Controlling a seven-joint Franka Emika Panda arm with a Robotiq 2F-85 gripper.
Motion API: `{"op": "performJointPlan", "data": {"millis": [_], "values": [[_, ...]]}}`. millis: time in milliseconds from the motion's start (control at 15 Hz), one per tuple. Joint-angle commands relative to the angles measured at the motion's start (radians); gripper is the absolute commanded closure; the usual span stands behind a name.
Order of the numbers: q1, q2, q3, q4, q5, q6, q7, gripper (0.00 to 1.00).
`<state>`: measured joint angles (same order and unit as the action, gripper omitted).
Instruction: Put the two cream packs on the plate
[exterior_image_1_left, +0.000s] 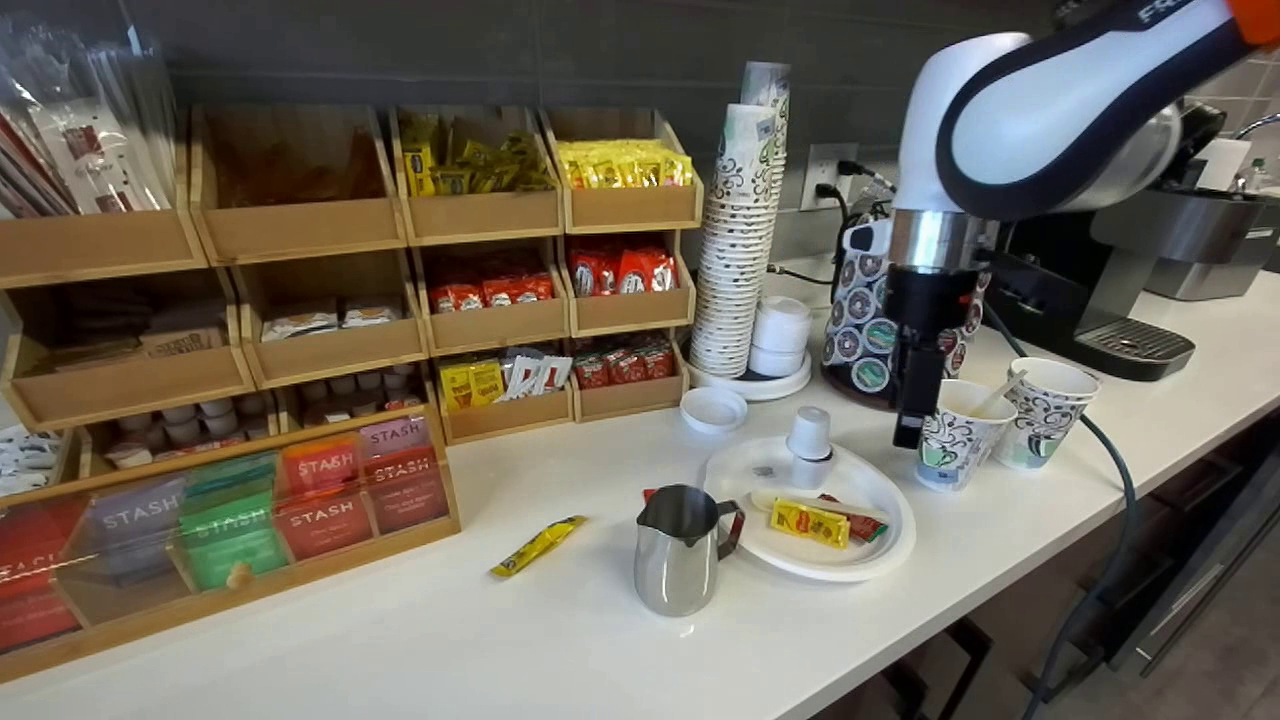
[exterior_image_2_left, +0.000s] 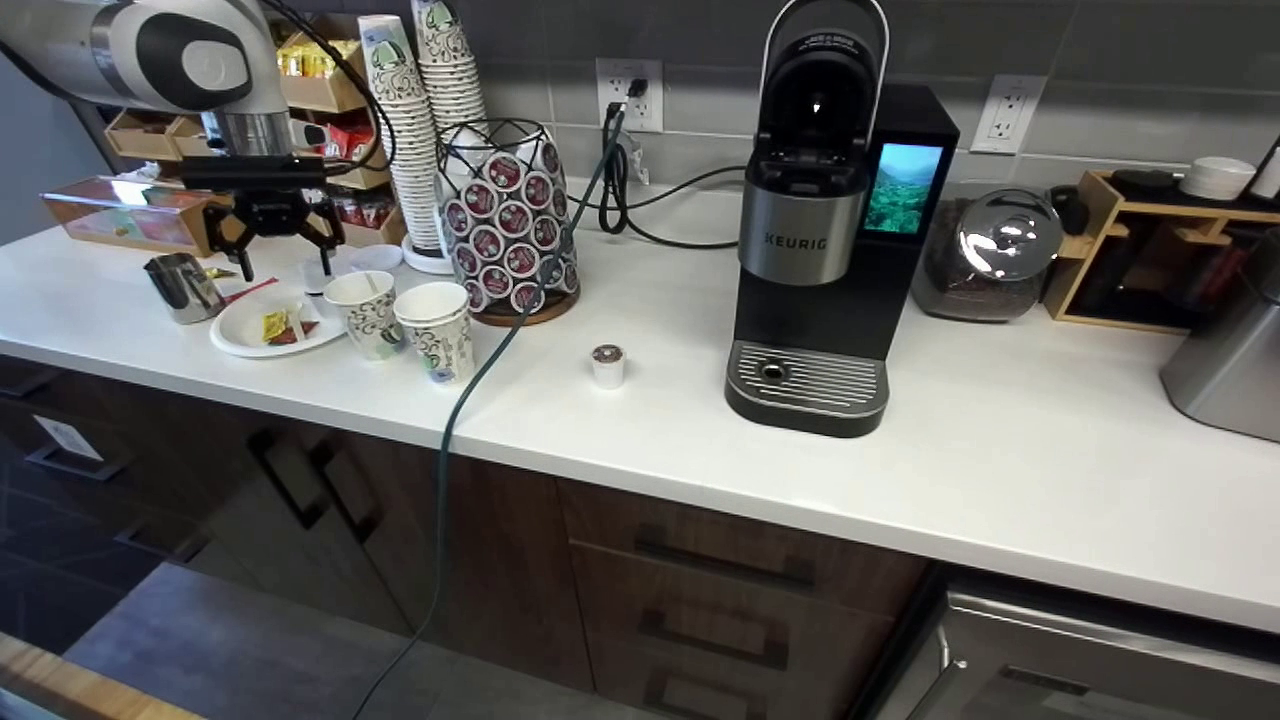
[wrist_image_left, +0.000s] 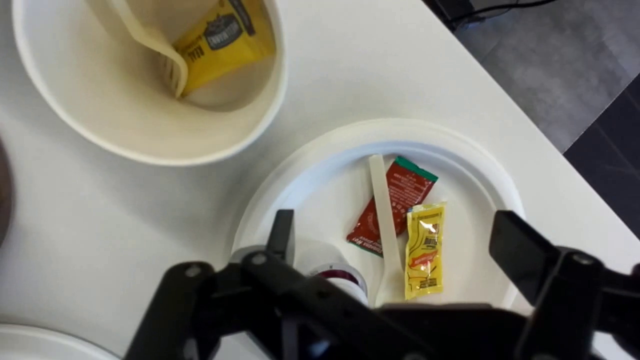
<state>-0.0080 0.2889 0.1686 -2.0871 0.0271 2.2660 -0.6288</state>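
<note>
Wrist view gives me most of the plate (wrist_image_left: 390, 132), white with a raised rim, but the gripper (wrist_image_left: 397, 242) covers its lower part; the black fingers (wrist_image_left: 522, 255) stand well apart over it. Lying on the plate are a yellow pack (wrist_image_left: 425, 252) and a red pack (wrist_image_left: 406, 187) with a green end, both in shiny wrap (whether either holds cream, I cannot tell). A pale utensil (wrist_image_left: 383, 210) crosses the red one, its lower end partly lost behind the gripper. Small white pods (exterior_image_1_left: 808, 432) stand there too, seemingly one on the other in an exterior view; from above, the gripper hides much of them.

The plate sits on the glossy counter (exterior_image_1_left: 560, 640) between a steel pitcher (exterior_image_1_left: 675, 560) and a cup (wrist_image_left: 150, 130). The pitcher's handle covers a bit of the plate's rim in an exterior view, and near it shows a red strip (exterior_image_2_left: 252, 290), too slight to name. The cup, cut off by the wrist view's top edge, holds a fork (wrist_image_left: 150, 40) and another yellow packet (wrist_image_left: 245, 47), its print only partly readable.

Just beside it are nested cups (exterior_image_1_left: 1045, 430) with a scroll print. Farther out stand a wire rack (exterior_image_2_left: 562, 302) on a round wooden base, a green cable (exterior_image_2_left: 490, 365) passing in front, and wooden bins (exterior_image_1_left: 305, 232) (one upper one too dim to read).
</note>
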Motion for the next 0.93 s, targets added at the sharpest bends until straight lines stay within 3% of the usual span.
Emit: {"op": "performJointPlan", "data": {"millis": [0,133,267,333,400,533,667,733,800,867], "values": [[-0.052,-0.189,0.021,-0.251,0.183,0.227,-0.156,0.0],[-0.055,-0.272,0.02,-0.363,0.35,0.331,-0.224,0.0],[-0.128,-0.361,0.102,-0.463,0.514,0.401,-0.282,0.0],[-0.124,-0.399,0.101,-0.49,0.595,0.415,-0.31,0.0],[-0.029,-0.444,0.005,-0.512,0.673,0.415,-0.344,0.0],[0.012,-0.553,-0.067,-0.583,0.83,0.415,-0.463,0.0],[0.073,-0.651,-0.189,-0.653,0.992,0.404,-0.638,0.0],[0.073,-0.691,-0.216,-0.687,1.063,0.401,-0.714,0.0],[0.033,-0.572,-0.142,-0.586,0.95,0.406,-0.595,0.0],[0.042,-0.615,-0.18,-0.621,1.001,0.405,-0.659,0.0]]}}
